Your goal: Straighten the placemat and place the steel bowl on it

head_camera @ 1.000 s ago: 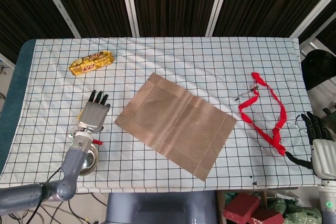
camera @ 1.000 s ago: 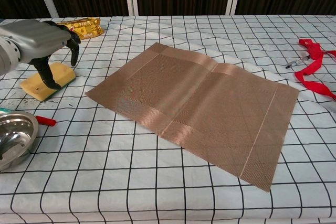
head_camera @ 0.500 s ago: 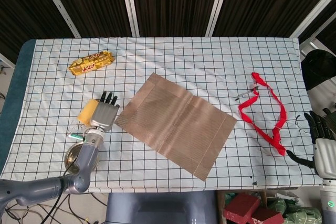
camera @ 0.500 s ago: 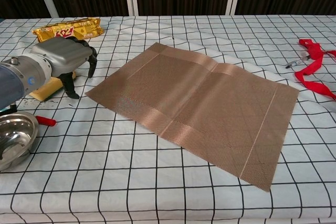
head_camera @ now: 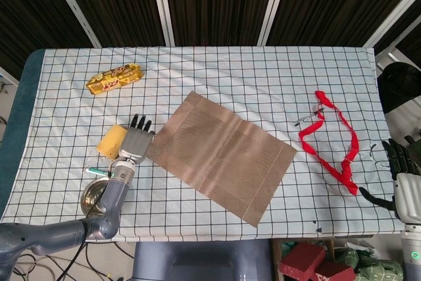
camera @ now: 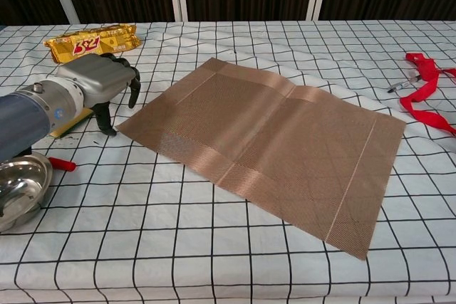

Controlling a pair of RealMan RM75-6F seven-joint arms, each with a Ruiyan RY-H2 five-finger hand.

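Observation:
A brown woven placemat (head_camera: 220,154) (camera: 271,144) lies skewed on the checked tablecloth, its corners pointing toward the table edges. The steel bowl (head_camera: 92,198) (camera: 20,187) sits near the front left edge, partly hidden by my left forearm in the head view. My left hand (head_camera: 135,143) (camera: 100,80) hovers just left of the placemat's left corner, fingers apart and pointing forward, holding nothing. My right hand (head_camera: 403,174) hangs beyond the table's right front corner, fingers spread and empty; the chest view does not show it.
A yellow sponge (head_camera: 112,141) lies under and beside my left hand. A yellow snack packet (head_camera: 115,77) (camera: 89,41) is at the back left. A red strap (head_camera: 332,139) (camera: 426,83) with a small metal tool lies at the right. A red-handled item (camera: 60,164) rests by the bowl.
My left hand has moved right, from above the sponge and bowl to the placemat's left corner. The right hand has barely shifted. The placemat and bowl have not moved.

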